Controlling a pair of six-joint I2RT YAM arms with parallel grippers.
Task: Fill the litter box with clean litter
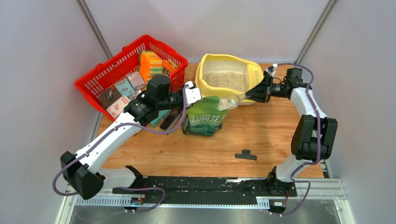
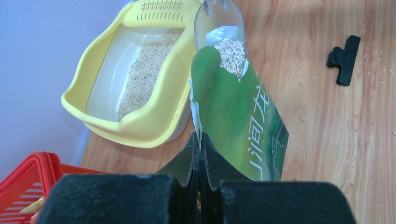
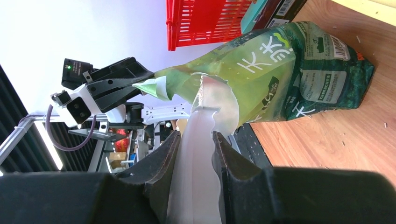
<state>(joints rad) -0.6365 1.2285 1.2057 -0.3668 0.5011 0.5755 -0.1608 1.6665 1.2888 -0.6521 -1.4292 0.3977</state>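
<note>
Between left fingers (image 2: 182, 175) and right fingers (image 3: 161, 170): bag (image 1: 205, 119), upright on the table (image 1: 271, 135). In the right fingers, scoop (image 1: 229, 101), bowl over the bag's mouth. Just beyond both, litter box (image 1: 202, 77), litter (image 1: 226, 80) inside. Left of the left fingers, basket (image 1: 100, 79).

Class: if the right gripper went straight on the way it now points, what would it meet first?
Probably the green bag: the right gripper points left, and the clear scoop it holds sits at the bag's open mouth.

High rear view looking down, wrist views close, all sharing green bag (image 1: 204, 117)
</note>
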